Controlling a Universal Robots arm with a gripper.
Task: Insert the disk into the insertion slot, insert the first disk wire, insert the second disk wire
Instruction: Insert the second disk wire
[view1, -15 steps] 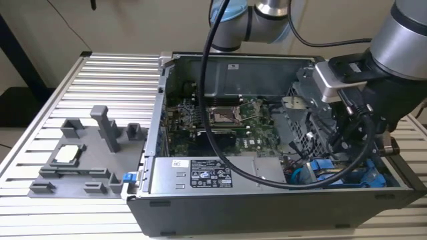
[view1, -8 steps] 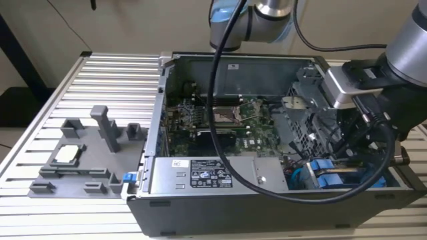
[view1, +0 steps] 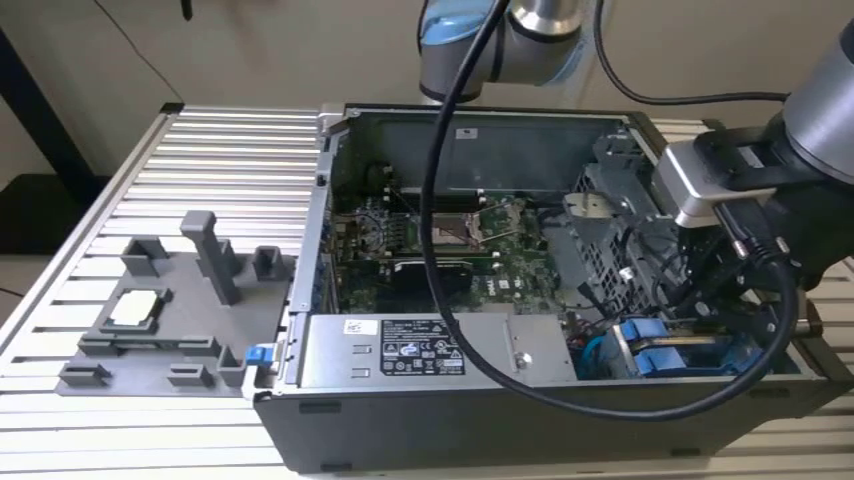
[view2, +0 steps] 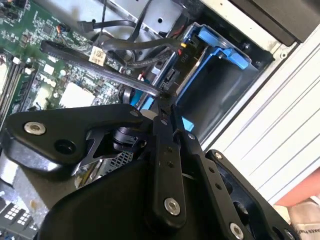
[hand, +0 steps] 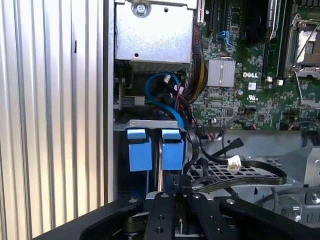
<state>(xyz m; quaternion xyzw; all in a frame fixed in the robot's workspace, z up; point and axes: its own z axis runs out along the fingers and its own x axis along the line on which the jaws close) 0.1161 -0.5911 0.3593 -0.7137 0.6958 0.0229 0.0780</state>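
Two blue-fronted drive frames stand side by side in the drive bay at the case's front corner, on the exterior view's right (view1: 657, 350). The disk (hand: 171, 150) sits in the insertion slot (hand: 157, 123), next to the similar drive (hand: 139, 150). In the second wrist view its blue frame (view2: 222, 55) lies just past my gripper (view2: 166, 102). The gripper is shut on a black disk wire connector (view2: 168, 82) pressed against the frame's end. In the first wrist view the gripper (hand: 176, 194) hangs just over the disk's blue front.
The open computer case (view1: 320, 300) lies on a ribbed metal table (view1: 214, 150). The motherboard (hand: 250, 90) and power supply (view1: 414, 350) are near. A flat black cable (hand: 250, 176) with a white label (hand: 233, 161) crosses the perforated cage. A grey fixture (view1: 160, 320) lies on the exterior view's left.
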